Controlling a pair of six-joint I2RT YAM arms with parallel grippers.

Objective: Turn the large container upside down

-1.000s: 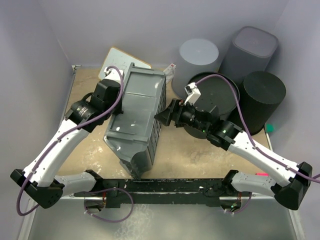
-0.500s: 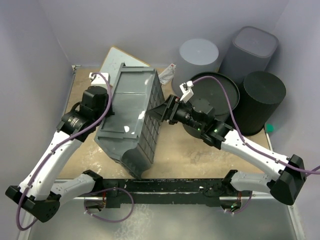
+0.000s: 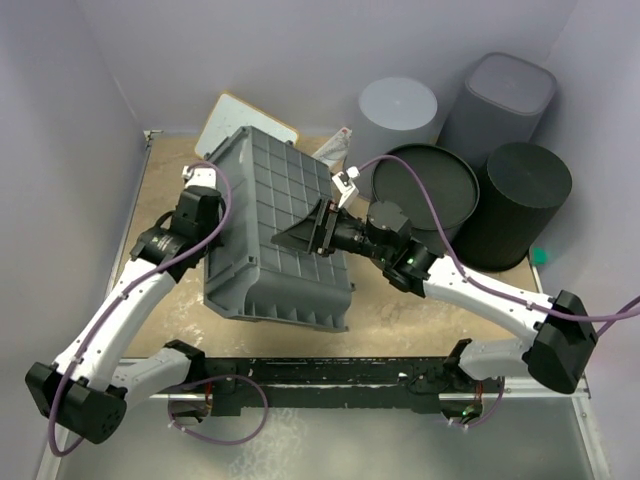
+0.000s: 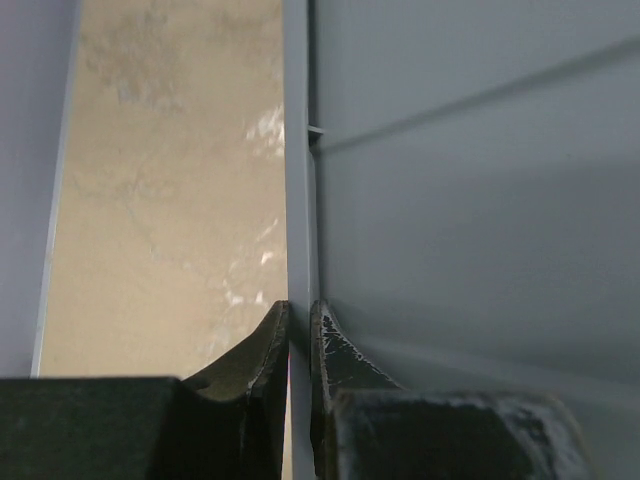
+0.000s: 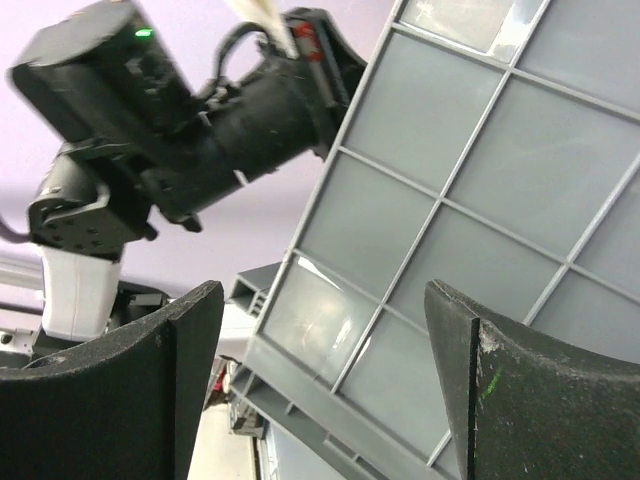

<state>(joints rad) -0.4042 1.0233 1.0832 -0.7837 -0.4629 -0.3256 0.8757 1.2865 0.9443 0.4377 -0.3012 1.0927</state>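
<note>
- Top view: large container [image 3: 268,195] sits mid-surface [image 3: 400,310], ribbed underside up, tilted, not flat. Right hand [image 3: 300,236], jaws apart, only presses the ribs and may skid off. Black bucket [image 3: 432,190] crowds its arm; board [image 3: 235,120] lies beside the far corner.
- Left wrist: left hand [image 4: 298,322] is clamped on the thin rim; a slip would drop the tub.
- Right wrist: the grid fills the gap between the spread fingers [image 5: 110,400]; nothing is gripped.

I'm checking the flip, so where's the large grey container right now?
Top view, left of centre: the large container lies ribbed underside up, just left of the round black bucket, with its left rim pinched in the left jaws.
</note>
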